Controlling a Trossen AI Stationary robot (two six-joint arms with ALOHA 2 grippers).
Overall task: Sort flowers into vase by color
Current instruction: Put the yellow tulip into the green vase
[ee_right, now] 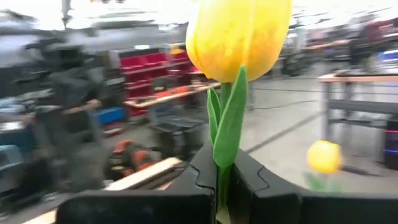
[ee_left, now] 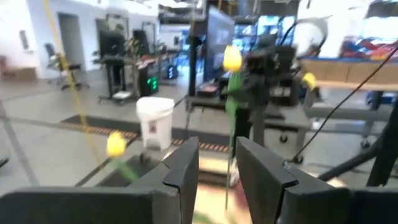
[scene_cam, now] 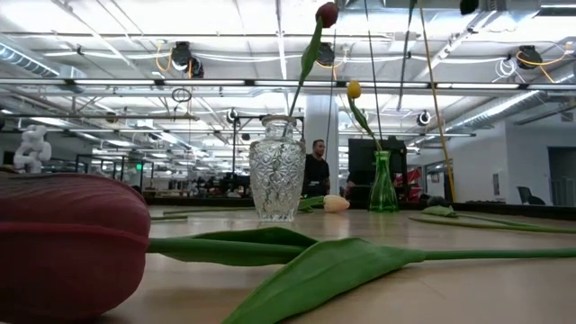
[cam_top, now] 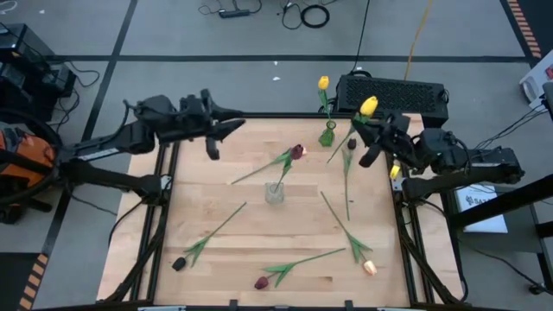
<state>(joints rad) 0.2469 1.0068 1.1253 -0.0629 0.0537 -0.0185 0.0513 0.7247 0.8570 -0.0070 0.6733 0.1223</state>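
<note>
A yellow tulip [cam_top: 369,106] is lifted at the table's far right, with my right gripper [cam_top: 370,131] shut on its stem. My left gripper [cam_top: 232,127] hovers open over the far left edge with nothing between its fingers [ee_left: 186,168]. A green vase [cam_top: 327,134] holds another yellow tulip [cam_top: 323,83]. A clear glass vase [cam_top: 275,192] at mid-table holds a maroon tulip [cam_top: 298,152] that leans on its rim. On the wood lie a dark tulip [cam_top: 179,263], a maroon one [cam_top: 262,282], a peach one [cam_top: 370,268] and another dark one [cam_top: 350,144]. My right gripper pinches the yellow tulip's green stem [ee_right: 222,180] between its two fingers, a little below the head [ee_right: 239,37]. The fingers come level from the table's right and lie across the stem. The head stands up above them, and the long lower stem [cam_top: 339,151] slants down toward the green vase.
A black box [cam_top: 393,91] sits just past the table's far edge behind the green vase. The lying stems cross much of the near half of the table [cam_top: 259,233]. In the low view a person [scene_cam: 315,166] stands far off in the room.
</note>
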